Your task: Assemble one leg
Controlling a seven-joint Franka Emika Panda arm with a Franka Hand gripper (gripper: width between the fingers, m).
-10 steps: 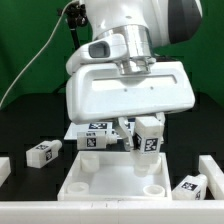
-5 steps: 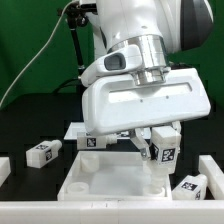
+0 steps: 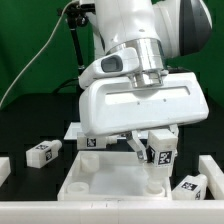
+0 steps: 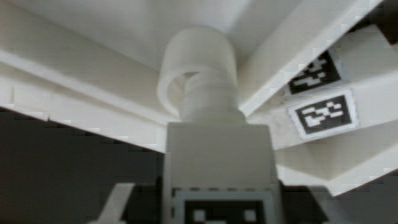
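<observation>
My gripper (image 3: 152,153) is shut on a leg (image 3: 161,150), a stubby white block with a black-and-white tag on its side. It holds the leg just above the near corner, on the exterior view's right, of the large white square piece (image 3: 100,180). In the wrist view the leg (image 4: 214,130) runs away from the gripper (image 4: 221,205), tag side toward the camera and rounded end toward the white piece (image 4: 89,80). A finger shows on each side of it. I cannot tell whether the leg's tip touches the piece.
Loose legs lie on the black table: one on the exterior view's left (image 3: 43,153), one behind the square piece (image 3: 92,140), one at the right front (image 3: 188,186). White parts sit at the left edge (image 3: 4,168) and right edge (image 3: 212,170). Three tags (image 4: 320,110) show in the wrist view.
The arm has carried the leg toward the exterior view's right and slightly lower over the last second. It has hardly moved in the last half second.
</observation>
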